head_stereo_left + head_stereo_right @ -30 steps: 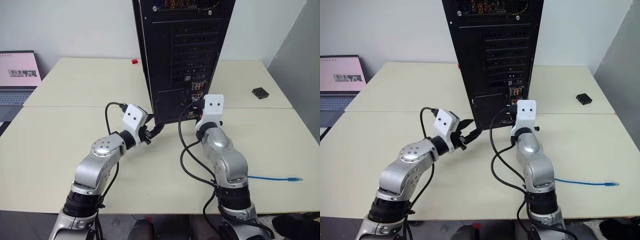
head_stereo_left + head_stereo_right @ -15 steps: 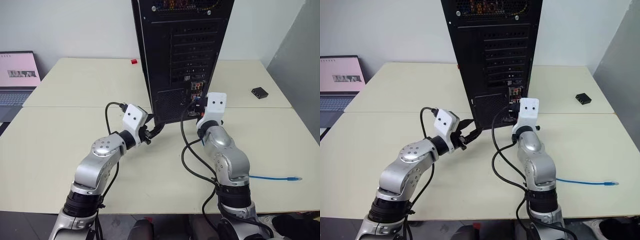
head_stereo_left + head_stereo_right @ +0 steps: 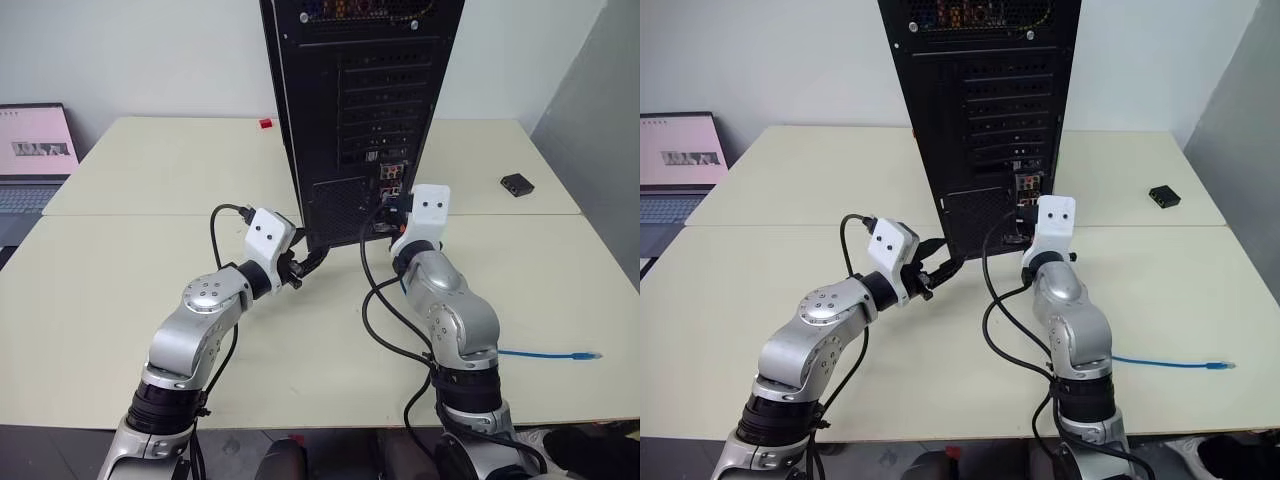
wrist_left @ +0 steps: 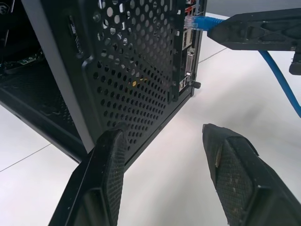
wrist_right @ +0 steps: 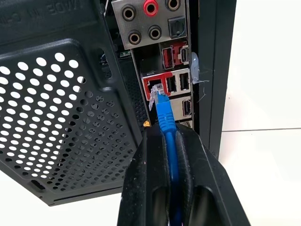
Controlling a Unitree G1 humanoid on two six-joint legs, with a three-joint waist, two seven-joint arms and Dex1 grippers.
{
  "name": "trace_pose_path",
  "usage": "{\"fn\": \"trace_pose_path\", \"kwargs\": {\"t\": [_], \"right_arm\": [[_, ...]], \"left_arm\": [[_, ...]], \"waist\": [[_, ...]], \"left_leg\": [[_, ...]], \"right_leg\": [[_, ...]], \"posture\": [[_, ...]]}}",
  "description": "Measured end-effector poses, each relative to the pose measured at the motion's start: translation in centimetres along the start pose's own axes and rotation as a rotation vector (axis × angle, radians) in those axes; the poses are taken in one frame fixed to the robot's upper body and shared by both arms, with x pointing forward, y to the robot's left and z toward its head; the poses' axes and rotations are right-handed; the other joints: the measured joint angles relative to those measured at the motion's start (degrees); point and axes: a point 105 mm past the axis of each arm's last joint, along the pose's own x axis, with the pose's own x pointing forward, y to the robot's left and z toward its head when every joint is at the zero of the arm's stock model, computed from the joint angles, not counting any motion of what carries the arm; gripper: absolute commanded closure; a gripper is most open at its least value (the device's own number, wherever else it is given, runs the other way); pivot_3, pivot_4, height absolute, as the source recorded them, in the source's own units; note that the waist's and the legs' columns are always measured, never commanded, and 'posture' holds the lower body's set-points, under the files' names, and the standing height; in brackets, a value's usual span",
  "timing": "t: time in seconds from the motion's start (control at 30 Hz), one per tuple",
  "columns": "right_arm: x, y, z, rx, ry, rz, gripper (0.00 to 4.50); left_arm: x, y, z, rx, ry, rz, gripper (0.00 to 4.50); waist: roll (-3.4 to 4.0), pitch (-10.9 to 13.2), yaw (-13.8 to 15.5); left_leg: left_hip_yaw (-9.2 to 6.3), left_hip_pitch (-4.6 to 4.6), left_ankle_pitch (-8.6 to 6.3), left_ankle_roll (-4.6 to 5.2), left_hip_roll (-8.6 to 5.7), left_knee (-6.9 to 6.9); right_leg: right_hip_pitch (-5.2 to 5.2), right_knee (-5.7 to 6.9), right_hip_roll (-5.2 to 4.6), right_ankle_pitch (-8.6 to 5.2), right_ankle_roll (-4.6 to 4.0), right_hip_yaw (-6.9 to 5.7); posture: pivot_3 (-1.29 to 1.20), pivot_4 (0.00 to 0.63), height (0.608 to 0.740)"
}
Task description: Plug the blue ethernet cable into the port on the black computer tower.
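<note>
The black computer tower point(image 3: 370, 100) stands upright on the table, its rear facing me. My right gripper point(image 5: 164, 134) is shut on the blue ethernet cable point(image 5: 165, 117) just behind its clear plug. The plug's tip sits at the mouth of the port point(image 5: 154, 85), a red-framed socket in the connector strip. I cannot tell whether it has entered. The cable's other end point(image 3: 590, 355) lies on the table at the right. My left gripper point(image 4: 162, 134) is open and holds nothing, low beside the tower's perforated lower corner point(image 4: 141, 70). The left wrist view also shows the right gripper point(image 4: 254, 30) holding the plug.
A laptop point(image 3: 35, 150) sits at the far left. A small black box point(image 3: 517, 183) lies at the right, and a small red object point(image 3: 266, 123) lies left of the tower. Black robot cables point(image 3: 380, 300) loop over the table between the arms.
</note>
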Motion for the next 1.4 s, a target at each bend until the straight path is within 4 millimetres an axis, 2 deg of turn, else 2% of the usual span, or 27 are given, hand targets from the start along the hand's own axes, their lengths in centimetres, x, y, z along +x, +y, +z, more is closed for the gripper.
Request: {"fn": "trace_pose_path", "kwargs": {"t": [0.6,1.4], "right_arm": [[0.2,0.23,0.4,-0.007,-0.001,0.01,4.5],[0.38,0.14,0.6,0.141,0.019,0.043,4.5]], "left_arm": [[0.0,-0.01,0.05,0.002,-0.003,0.0,1.83],[0.0,-0.09,0.19,0.007,-0.012,-0.008,1.83]], "waist": [[0.02,0.0,-0.2],[0.03,0.0,-0.6]], "left_leg": [[0.09,0.01,0.0,0.0,0.03,0.01],[0.11,0.01,0.0,0.0,0.04,0.01]], "right_leg": [[-0.05,0.01,0.04,0.0,0.0,0.11],[-0.05,0.0,0.06,0.01,0.01,0.12]], "posture": [[0.0,0.15,0.74],[0.0,0.15,0.74]]}}
